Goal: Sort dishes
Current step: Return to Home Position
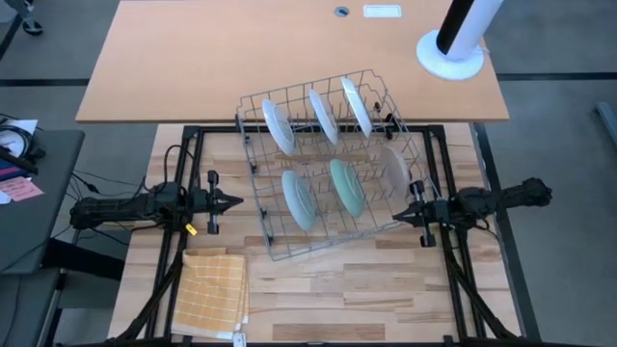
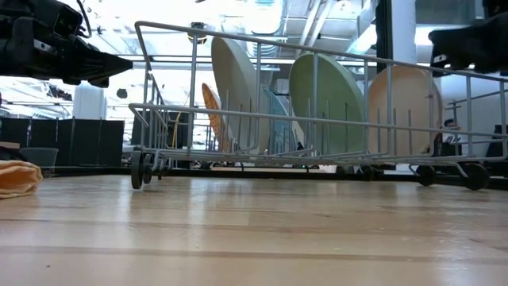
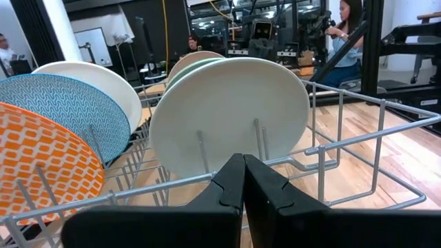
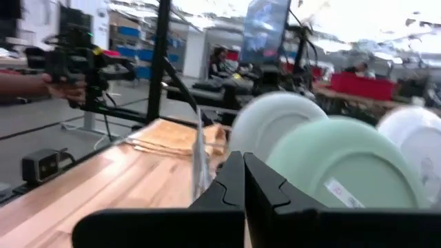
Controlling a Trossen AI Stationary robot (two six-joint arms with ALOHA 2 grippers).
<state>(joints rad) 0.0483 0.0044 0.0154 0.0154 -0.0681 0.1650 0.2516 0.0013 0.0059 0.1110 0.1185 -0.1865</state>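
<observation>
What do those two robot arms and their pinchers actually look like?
The left arm and right arm are slim, jointed and black. A small yellow tag sits near the left arm's wrist. Each arm ends in two tapering black fingers; the left gripper and right gripper look alike.

Light wooden table, grey wire rack (set askew), yellow checked cloth.

Left pincer closed, right pincer closed

Dark slender arms; black tapered tools
</observation>
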